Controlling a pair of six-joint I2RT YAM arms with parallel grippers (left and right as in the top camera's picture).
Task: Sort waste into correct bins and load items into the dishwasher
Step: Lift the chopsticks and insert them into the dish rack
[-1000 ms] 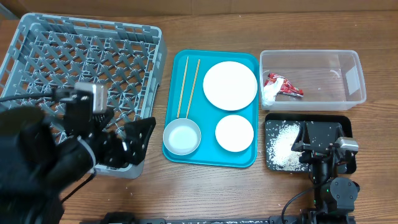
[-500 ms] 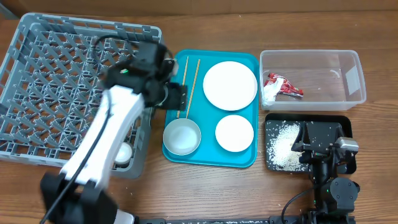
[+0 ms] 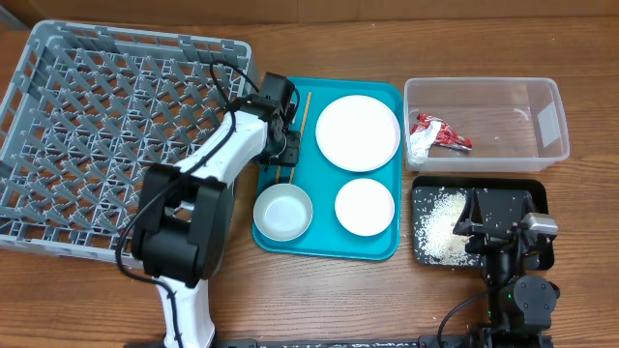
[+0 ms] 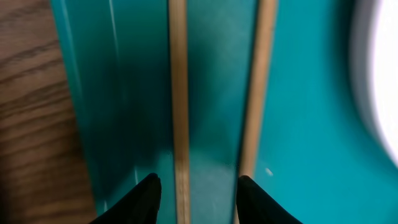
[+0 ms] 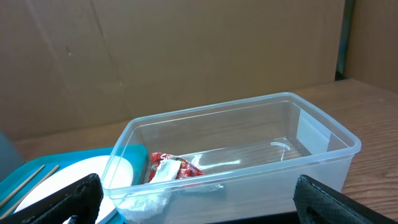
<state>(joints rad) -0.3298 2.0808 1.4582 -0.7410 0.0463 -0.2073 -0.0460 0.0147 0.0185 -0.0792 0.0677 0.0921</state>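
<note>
Altogether two chopsticks (image 4: 178,93), two plates (image 3: 358,132), one bowl (image 3: 283,213) (all on tray (image 3: 324,244)).

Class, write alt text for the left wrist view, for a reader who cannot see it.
Two thin wooden chopsticks lie side by side on a teal tray, seen close from above. The left gripper is open over them, its two black fingertips at the bottom edge; wooden table shows left, a blurred white plate right.

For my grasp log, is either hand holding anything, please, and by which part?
Nothing is held: the left hand hovers open over the chopsticks; the right hand is open, empty.
</note>
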